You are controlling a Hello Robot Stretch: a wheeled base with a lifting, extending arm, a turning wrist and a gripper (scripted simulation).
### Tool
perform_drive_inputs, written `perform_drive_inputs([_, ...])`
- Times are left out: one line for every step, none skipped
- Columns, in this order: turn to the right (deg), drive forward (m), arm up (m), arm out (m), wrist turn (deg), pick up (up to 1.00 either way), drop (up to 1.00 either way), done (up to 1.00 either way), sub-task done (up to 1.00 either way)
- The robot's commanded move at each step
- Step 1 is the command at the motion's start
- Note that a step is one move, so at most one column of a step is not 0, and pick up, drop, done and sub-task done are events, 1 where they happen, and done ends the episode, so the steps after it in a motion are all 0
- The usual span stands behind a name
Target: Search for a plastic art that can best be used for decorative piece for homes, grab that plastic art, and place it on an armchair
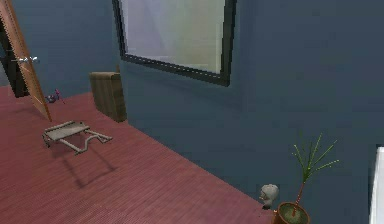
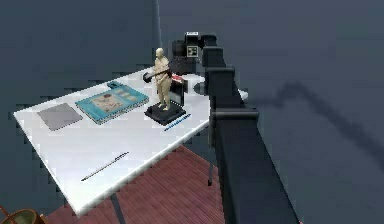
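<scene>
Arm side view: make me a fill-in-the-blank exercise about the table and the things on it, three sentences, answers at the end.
1. The figurine stands upright on a ____ table.
2. The blue book lies between the figurine and a ____ pad.
3. Of the table's things, the gripper is nearest the ____.
Missing words: white; grey; figurine.

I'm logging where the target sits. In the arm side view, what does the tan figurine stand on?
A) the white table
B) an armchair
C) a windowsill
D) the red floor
A: the tan figurine stands upright on its dark base on the white table.
</scene>
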Motion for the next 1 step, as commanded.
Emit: perform_drive_inputs([0.0, 0.00, -0.24, 0.00, 0.0, 0.00, 0.00, 0.00, 0.00])
